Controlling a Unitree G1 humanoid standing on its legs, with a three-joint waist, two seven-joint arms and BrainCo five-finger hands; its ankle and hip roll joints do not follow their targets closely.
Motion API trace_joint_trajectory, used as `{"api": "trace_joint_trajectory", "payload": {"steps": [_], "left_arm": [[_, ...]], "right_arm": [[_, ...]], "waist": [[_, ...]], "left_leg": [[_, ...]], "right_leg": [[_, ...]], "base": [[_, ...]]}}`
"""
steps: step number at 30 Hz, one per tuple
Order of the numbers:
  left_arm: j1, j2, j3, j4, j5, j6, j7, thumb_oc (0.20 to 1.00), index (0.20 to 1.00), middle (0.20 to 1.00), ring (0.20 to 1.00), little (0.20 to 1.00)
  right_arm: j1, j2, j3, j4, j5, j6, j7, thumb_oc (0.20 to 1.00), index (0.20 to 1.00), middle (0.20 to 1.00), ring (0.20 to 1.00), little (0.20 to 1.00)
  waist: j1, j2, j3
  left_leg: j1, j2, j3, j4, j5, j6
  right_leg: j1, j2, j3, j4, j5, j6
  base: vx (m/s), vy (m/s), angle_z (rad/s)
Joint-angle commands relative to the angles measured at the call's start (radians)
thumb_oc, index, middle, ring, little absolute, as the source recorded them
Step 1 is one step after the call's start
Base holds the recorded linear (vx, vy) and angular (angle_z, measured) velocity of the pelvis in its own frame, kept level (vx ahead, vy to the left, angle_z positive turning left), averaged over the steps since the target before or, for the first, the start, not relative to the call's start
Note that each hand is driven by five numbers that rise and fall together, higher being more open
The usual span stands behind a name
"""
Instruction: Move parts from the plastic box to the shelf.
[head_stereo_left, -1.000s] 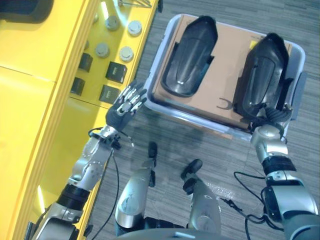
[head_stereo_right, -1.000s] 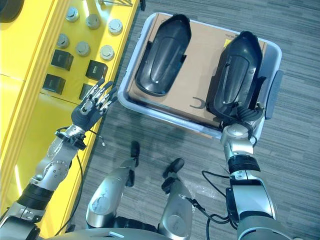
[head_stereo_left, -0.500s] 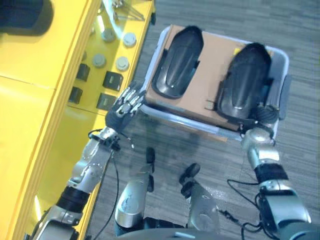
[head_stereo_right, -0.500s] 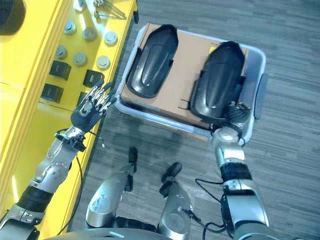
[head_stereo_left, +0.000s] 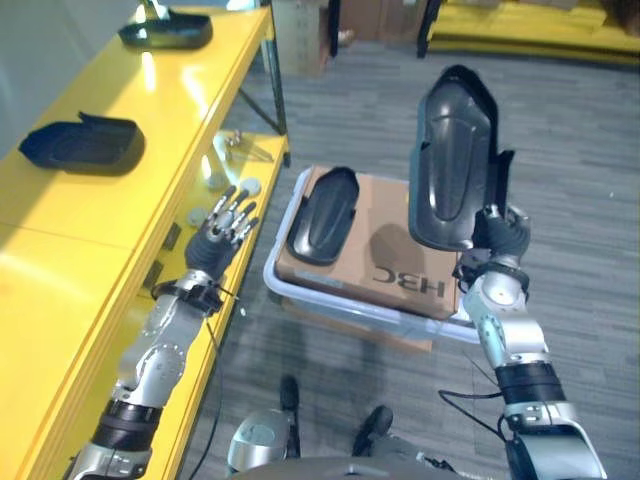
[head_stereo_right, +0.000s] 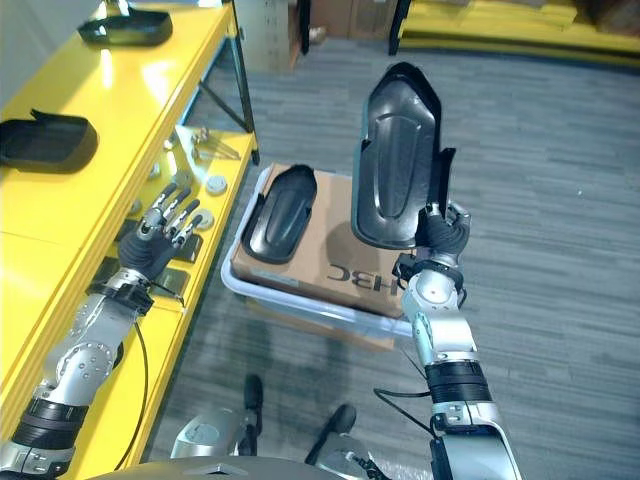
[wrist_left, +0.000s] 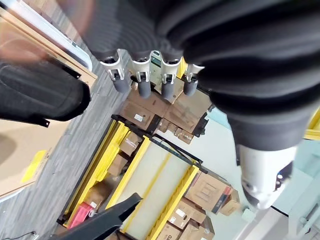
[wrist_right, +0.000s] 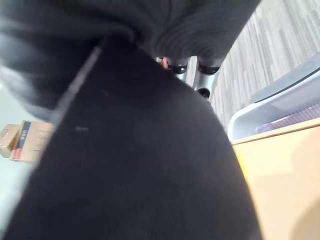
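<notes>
Robot hand on the left hangs beside the yellow shelf, fingers straight and spread, holding nothing that I can see. Going rightward, the plastic box sits on the floor with a cardboard sheet in it, and one black part lies flat on that sheet at the end nearer the shelf. Further right, my right robot hand has its fingers curled round the lower end of the second black part, which stands lifted clear above the box, its long axis close to upright, rounded outer side facing me. What I judge the next move turns on: the shelf lies off to the left of the held part, across the whole width of the box, so the right arm has the long reach while the left robot hand is already next to the shelf. Two similar black parts rest on the shelf top, well apart from each other.
</notes>
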Motion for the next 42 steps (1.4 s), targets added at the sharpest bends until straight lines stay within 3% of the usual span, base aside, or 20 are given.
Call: {"api": "trace_joint_trajectory", "payload": {"steps": [1, 4, 19, 30, 42], "left_arm": [[-0.091, -0.01, -0.076, 0.055, 0.056, 0.035, 0.023, 1.0, 1.0, 1.0, 1.0, 1.0], [-0.165, -0.036, -0.119, 0.105, 0.061, 0.071, 0.04, 1.0, 1.0, 1.0, 1.0, 1.0], [-0.426, -0.214, -0.308, 0.343, 0.089, 0.095, 0.173, 1.0, 1.0, 1.0, 1.0, 1.0], [-0.464, -0.258, -0.379, 0.322, 0.126, 0.141, 0.148, 1.0, 1.0, 1.0, 1.0, 1.0], [-0.467, -0.299, -0.425, 0.327, 0.114, 0.139, 0.198, 1.0, 1.0, 1.0, 1.0, 1.0]], "right_arm": [[-0.061, -0.021, 0.034, -0.068, -0.048, -0.042, 0.054, 0.2, 0.2, 0.2, 0.2, 0.2], [-0.101, -0.009, 0.083, -0.042, -0.018, -0.036, 0.07, 0.2, 0.2, 0.2, 0.2, 0.2], [-0.257, 0.125, 0.31, 0.097, 0.011, -0.031, 0.153, 0.2, 0.2, 0.2, 0.2, 0.2], [-0.255, 0.154, 0.335, 0.146, 0.026, -0.022, 0.182, 0.2, 0.2, 0.2, 0.2, 0.2], [-0.255, 0.191, 0.37, 0.131, 0.019, -0.002, 0.196, 0.2, 0.2, 0.2, 0.2, 0.2]], "waist": [[0.008, -0.017, -0.07], [-0.001, -0.017, -0.09], [-0.043, -0.028, -0.145], [-0.054, -0.031, -0.154], [-0.067, -0.033, -0.152]], "left_leg": [[0.012, 0.044, -0.007, -0.006, -0.064, -0.039], [0.034, 0.047, -0.005, -0.009, -0.065, -0.039], [0.083, 0.059, 0.029, -0.003, -0.073, -0.044], [0.089, 0.054, 0.028, 0.002, -0.082, -0.042], [0.091, 0.054, 0.039, 0.005, -0.084, -0.041]], "right_leg": [[0.032, -0.056, 0.064, 0.028, -0.095, 0.11], [0.051, -0.051, 0.068, 0.022, -0.098, 0.107], [0.085, -0.046, 0.082, 0.014, -0.102, 0.104], [0.084, -0.047, 0.085, 0.029, -0.111, 0.101], [0.08, -0.045, 0.09, 0.036, -0.114, 0.099]], "base": [[0.02, -0.031, 0.01], [0.0, 0.0, 0.0], [0.02, -0.019, -0.04], [0.02, 0.0, -0.01], [0.0, 0.001, -0.01]]}}
